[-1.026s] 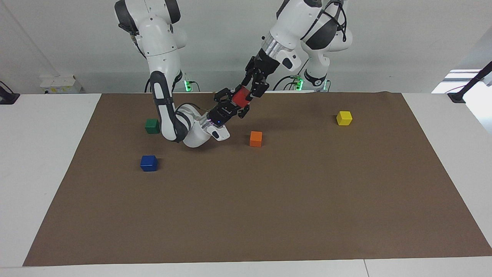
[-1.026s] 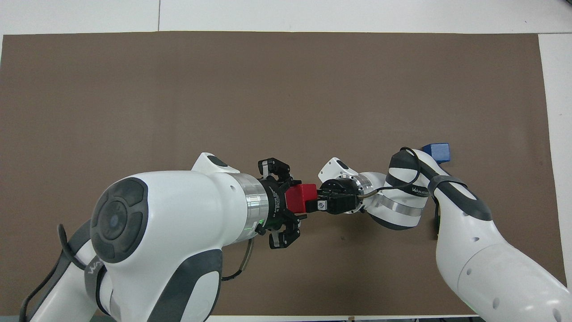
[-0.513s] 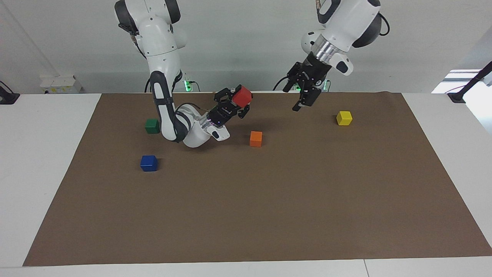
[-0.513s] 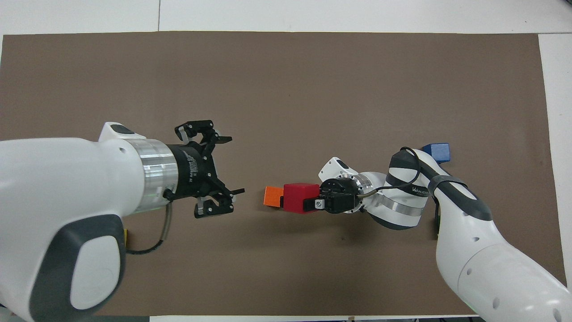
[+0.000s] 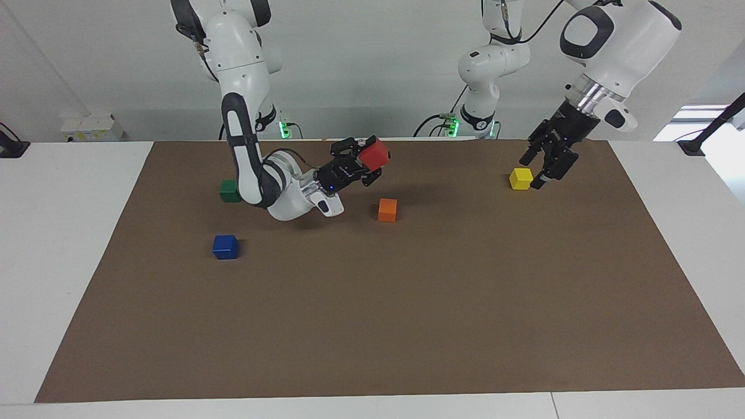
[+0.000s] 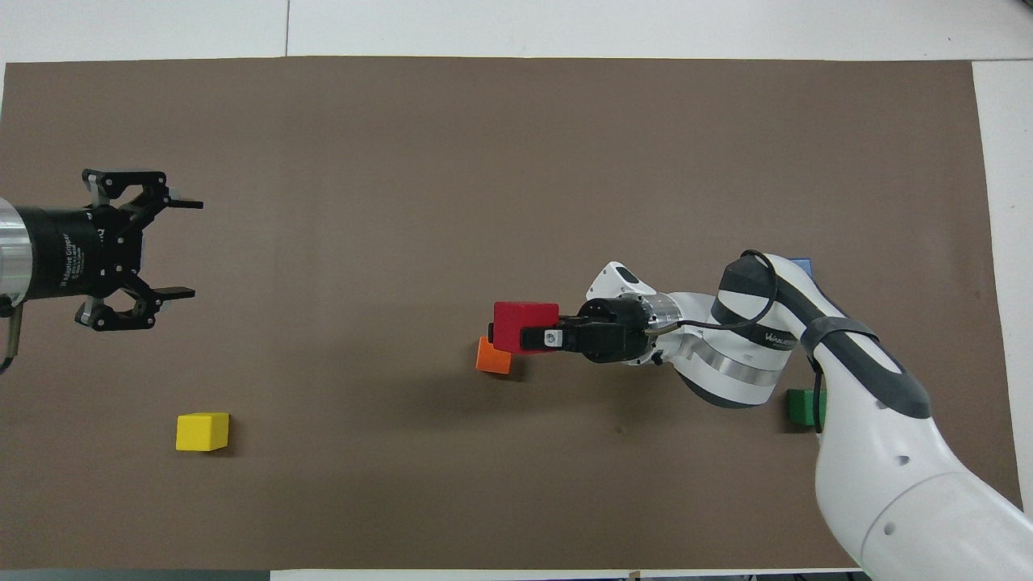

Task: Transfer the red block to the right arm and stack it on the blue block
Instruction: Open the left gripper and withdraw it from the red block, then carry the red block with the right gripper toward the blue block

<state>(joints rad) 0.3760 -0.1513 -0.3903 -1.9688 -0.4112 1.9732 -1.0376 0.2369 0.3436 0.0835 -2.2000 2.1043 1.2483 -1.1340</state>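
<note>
The red block (image 5: pixel 377 152) (image 6: pixel 525 316) hangs in the air over the orange cube, and my right gripper (image 5: pixel 371 159) (image 6: pixel 524 336) is shut on it, reaching sideways from its low, bent arm. The blue block (image 5: pixel 225 247) sits on the brown mat toward the right arm's end; in the overhead view only its corner (image 6: pixel 802 263) shows past the right arm. My left gripper (image 5: pixel 538 171) (image 6: pixel 196 248) is open and holds nothing, raised over the mat at the left arm's end, by the yellow cube.
An orange cube (image 5: pixel 387 209) (image 6: pixel 492 358) lies mid-mat below the red block. A dark green cube (image 5: pixel 229 190) (image 6: pixel 802 406) sits beside the right arm's elbow, nearer the robots than the blue block. A yellow cube (image 5: pixel 521 178) (image 6: pixel 202 431) rests toward the left arm's end.
The left gripper opened, let go of the red block and pulled away to its own end of the table. The right gripper kept the block and shifted it slightly over the orange cube.
</note>
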